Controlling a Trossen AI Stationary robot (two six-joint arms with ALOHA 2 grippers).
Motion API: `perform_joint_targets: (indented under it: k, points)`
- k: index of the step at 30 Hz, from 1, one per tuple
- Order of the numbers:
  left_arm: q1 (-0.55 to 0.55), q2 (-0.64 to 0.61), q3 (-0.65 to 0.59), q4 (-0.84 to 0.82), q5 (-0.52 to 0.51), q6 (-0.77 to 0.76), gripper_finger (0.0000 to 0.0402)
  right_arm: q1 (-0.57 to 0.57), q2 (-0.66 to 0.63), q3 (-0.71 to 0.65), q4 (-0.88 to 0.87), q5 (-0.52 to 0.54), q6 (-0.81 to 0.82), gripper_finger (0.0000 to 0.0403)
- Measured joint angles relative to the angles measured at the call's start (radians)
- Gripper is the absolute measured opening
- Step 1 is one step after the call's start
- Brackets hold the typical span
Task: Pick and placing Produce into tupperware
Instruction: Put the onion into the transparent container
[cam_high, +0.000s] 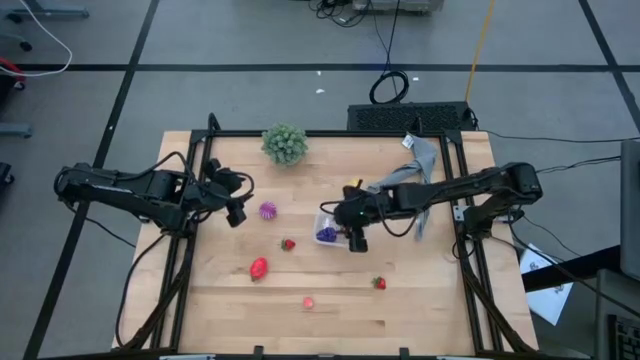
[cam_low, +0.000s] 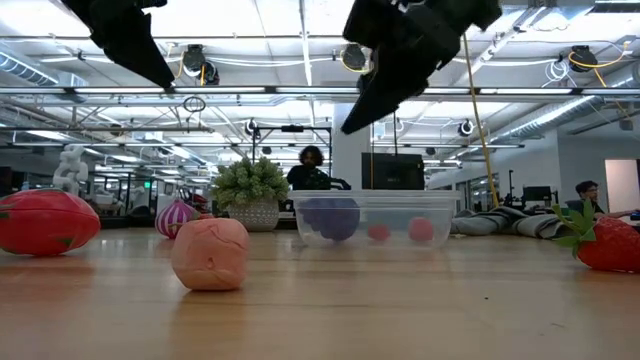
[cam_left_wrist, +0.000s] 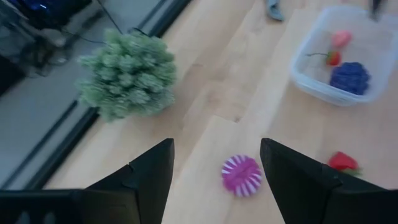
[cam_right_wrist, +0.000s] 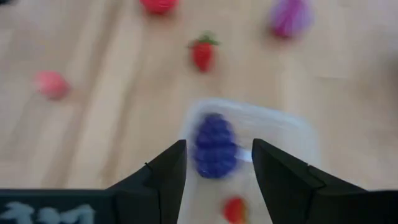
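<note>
Tupperware (cam_high: 334, 228) just right of centre in the high view, on the table (cam_high: 420, 300). Holds the purple grape cluster (cam_high: 326, 235); left wrist view also shows a small strawberry (cam_left_wrist: 333, 58) and a pink piece (cam_left_wrist: 341, 38) inside.

Right gripper (cam_high: 357, 240) above the container's lower right edge, fingers apart, nothing held. Right wrist view looks straight down on the cluster between the spread fingers (cam_right_wrist: 163, 174).

Left gripper (cam_high: 236, 214) left of centre, beside the spiky magenta ball (cam_high: 268, 210), fingers spread, empty. Left wrist view frames the ball between its fingers (cam_left_wrist: 146, 177); they are well above the table.

Loose produce on the table, high view:
- small strawberry (cam_high: 288, 243), just left of the container
- large red piece (cam_high: 259, 267), lower left of centre
- pink piece (cam_high: 308, 302), bottom centre
- strawberry (cam_high: 379, 283), lower right of the container

Green bushy plant (cam_high: 285, 144) at upper centre edge of the table. Grey cloth (cam_high: 422, 160) at upper right, partly under the right arm.
</note>
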Motion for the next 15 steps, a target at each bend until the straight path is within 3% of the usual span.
perform_joint_targets:
  k: [6,12,15]
  points:
    - [-0.003,0.032,0.0,0.0,0.091,-0.046,0.0243,0.005,-0.093,0.005,-0.254,0.171,0.121,0.0173]
    - [-0.012,0.153,0.0,0.0,0.115,-0.045,0.0243,0.005,-0.142,0.004,-0.468,0.173,0.324,0.0173]
    - [-0.011,0.221,0.0,0.0,0.077,-0.017,0.0243,0.011,-0.144,0.004,-0.51,0.17,0.364,0.0173]
